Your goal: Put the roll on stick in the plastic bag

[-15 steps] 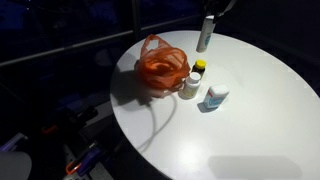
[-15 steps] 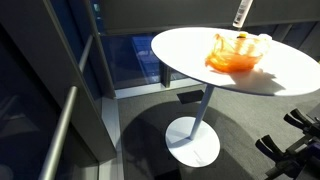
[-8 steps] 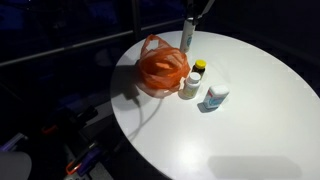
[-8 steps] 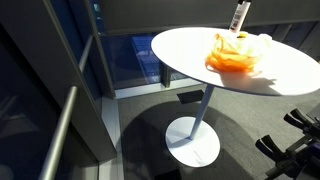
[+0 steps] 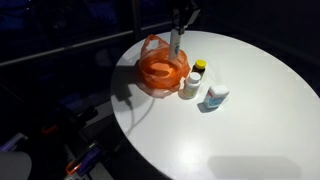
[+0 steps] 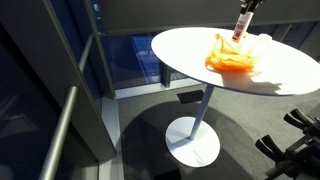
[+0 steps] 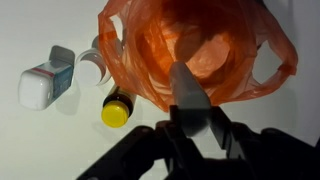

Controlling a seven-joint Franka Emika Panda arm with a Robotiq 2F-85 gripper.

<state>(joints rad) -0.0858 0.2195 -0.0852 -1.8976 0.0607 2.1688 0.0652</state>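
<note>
My gripper (image 5: 180, 20) is shut on the roll on stick (image 5: 174, 44), a slim whitish tube that hangs upright just above the plastic bag (image 5: 160, 68). The bag is crinkly orange with loop handles and lies open on the white round table (image 5: 250, 110). In an exterior view the stick (image 6: 241, 25) is over the bag (image 6: 235, 55). In the wrist view the stick (image 7: 188, 95) sticks out from between my fingers (image 7: 196, 125) over the bag's open mouth (image 7: 190, 45).
A dark bottle with a yellow cap (image 5: 197, 70) (image 7: 115, 108), a small white container (image 5: 190, 87) and a squat white-and-blue container (image 5: 216, 96) (image 7: 45, 82) stand right beside the bag. The table edge lies behind the bag, with dark floor beyond.
My gripper has carried the roll on stick a short way sideways and down, and it now hangs over the bag's opening. The bag and containers have not moved.
</note>
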